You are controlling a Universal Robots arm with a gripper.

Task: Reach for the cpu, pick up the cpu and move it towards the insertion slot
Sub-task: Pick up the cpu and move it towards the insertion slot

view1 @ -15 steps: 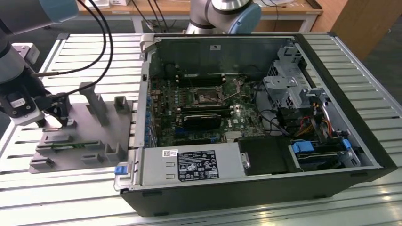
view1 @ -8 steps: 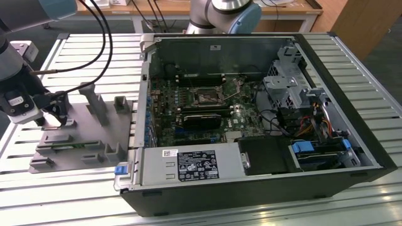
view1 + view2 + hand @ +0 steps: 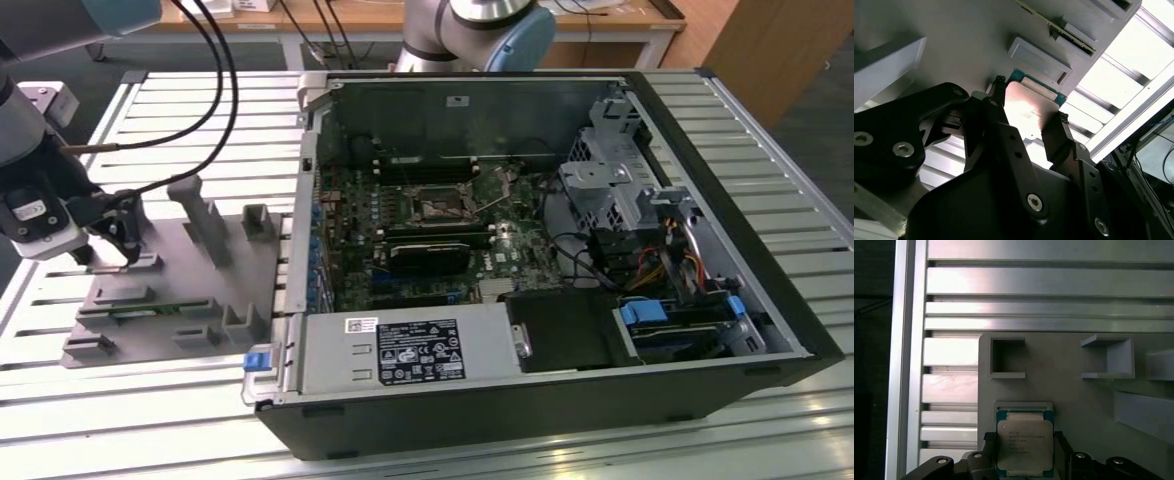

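Step in hand: the pick-up. The gripper (image 3: 118, 250) is down at the grey tray (image 3: 187, 285), straddling the cpu (image 3: 1025, 442), which is lifted out of its tray recess. The grip is closed on it. The insertion slot (image 3: 438, 207) sits well apart, on the motherboard (image 3: 354, 230) inside the open computer case (image 3: 534, 410). We judge the next move calls for a firm hold and a level, steady carry towards the insertion slot.

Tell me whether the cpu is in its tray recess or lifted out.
Lifted out. In the first wrist view the cpu is held above the raised frame of the grey tray, with the pincer astride it.
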